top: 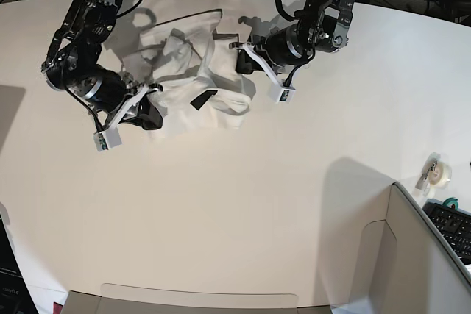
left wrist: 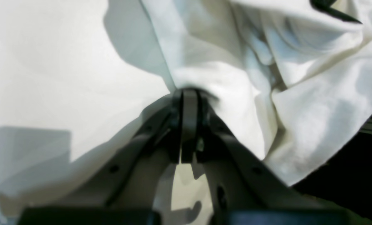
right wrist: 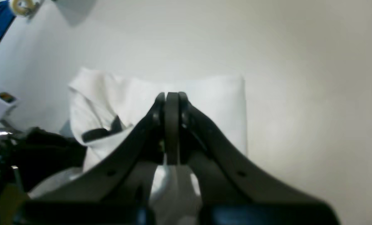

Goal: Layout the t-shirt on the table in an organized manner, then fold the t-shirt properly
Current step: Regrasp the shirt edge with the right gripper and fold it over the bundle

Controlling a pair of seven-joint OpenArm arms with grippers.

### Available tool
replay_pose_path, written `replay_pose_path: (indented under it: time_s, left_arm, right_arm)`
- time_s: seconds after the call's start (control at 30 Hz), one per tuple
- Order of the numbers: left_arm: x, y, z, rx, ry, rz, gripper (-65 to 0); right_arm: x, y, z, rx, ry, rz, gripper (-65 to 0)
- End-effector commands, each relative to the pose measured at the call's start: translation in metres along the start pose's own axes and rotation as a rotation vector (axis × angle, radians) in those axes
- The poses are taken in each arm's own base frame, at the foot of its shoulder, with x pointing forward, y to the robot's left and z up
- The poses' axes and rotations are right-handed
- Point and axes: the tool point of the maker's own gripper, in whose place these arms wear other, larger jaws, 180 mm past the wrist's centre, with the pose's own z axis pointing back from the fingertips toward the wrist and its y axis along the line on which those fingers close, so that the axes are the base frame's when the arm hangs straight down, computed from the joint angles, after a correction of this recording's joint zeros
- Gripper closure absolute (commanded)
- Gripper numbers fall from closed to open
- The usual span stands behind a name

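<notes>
White cotton t-shirt (top: 195,82) lies crumpled, print hidden, on the off-white counter (top: 243,204); left gripper (left wrist: 189,93) pinches it, right gripper (right wrist: 171,97) pinches it too.

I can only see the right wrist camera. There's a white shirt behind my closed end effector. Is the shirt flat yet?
Observer: No. In the base view the t-shirt is a crumpled heap near the far edge of the table.
Operator: Where's the other arm?
Observer: The left end effector is at the opposite side of the heap, shut on a pinch of white fabric.
Operator: Can you see the picture on the shirt?
Observer: No. The base view takes in the whole heap, and only white cloth with black patches shows.
</notes>
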Motion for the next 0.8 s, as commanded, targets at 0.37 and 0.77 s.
replay_pose_path:
  time_s: [0.37,0.77]
  left_arm:
    - [-0.027,0.036,0.002,0.154,0.110,-0.004,0.0]
    - [-0.028,0.038,0.002,0.158,0.114,0.001,0.0]
  right_arm:
    - [-0.037,0.002,-0.006,-0.071,0.142,0.067,0.0]
    - [-0.027,0.089,-0.021,0.177,0.127,0.251,0.0]
